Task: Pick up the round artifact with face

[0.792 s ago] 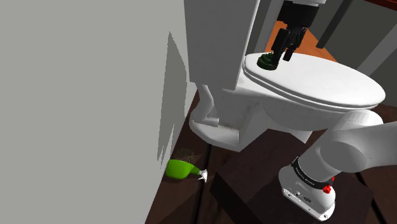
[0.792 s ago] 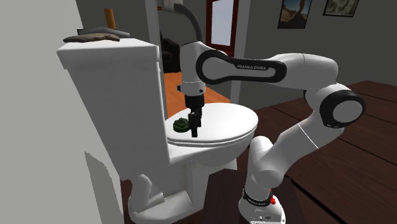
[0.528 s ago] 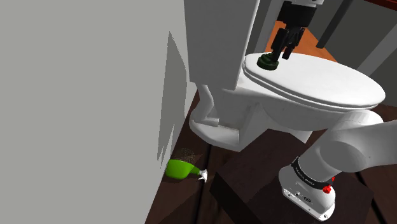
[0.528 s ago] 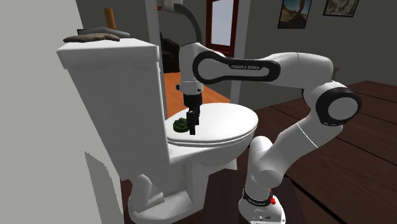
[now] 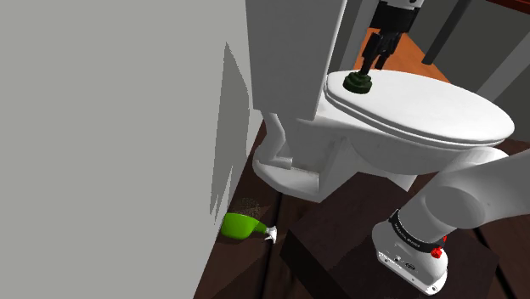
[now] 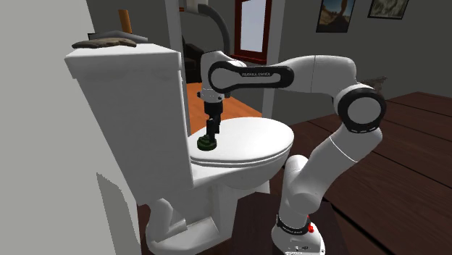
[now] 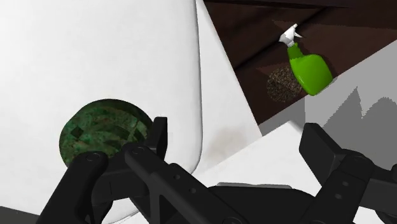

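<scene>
Fingers [image 7: 323,147], black, stand apart and grip nothing, poised just above the round, mottled dark-green artifact [image 7: 102,132], which lies outside one fingertip rather than between the two. It rests on the closed white toilet lid [image 5: 425,106], near the white tank [image 6: 123,94]. Farther off, a green spray bottle [image 7: 308,67] lies on the dark wooden floor [image 7: 254,32].

Bent at the elbow, the white Franka arm with dark joints [image 6: 319,72] rises from its base and stretches level across the second exterior view, wrist turned straight down. The all-black 2-finger gripper [image 6: 210,135] points downward, its 2 fingers [image 7: 156,130] standing apart.
</scene>
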You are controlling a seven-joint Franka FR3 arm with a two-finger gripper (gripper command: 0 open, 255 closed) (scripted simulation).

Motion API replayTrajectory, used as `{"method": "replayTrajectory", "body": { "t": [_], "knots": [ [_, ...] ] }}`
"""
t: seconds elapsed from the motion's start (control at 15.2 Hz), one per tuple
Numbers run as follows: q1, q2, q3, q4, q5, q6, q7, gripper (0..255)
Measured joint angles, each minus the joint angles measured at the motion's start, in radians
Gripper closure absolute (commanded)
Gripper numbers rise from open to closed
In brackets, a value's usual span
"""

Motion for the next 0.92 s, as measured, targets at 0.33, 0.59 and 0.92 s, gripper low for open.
{"method": "replayTrajectory", "body": {
  "t": [0.33, 0.59, 0.92],
  "knots": [
    [-0.013, 0.125, -0.081, 0.070, -0.017, 0.080, -0.097, 0],
    [-0.025, 0.230, -0.150, 0.157, -0.013, 0.118, -0.186, 0],
    [-0.028, 0.256, -0.166, 0.130, -0.010, 0.176, -0.206, 0]
  ]
}}
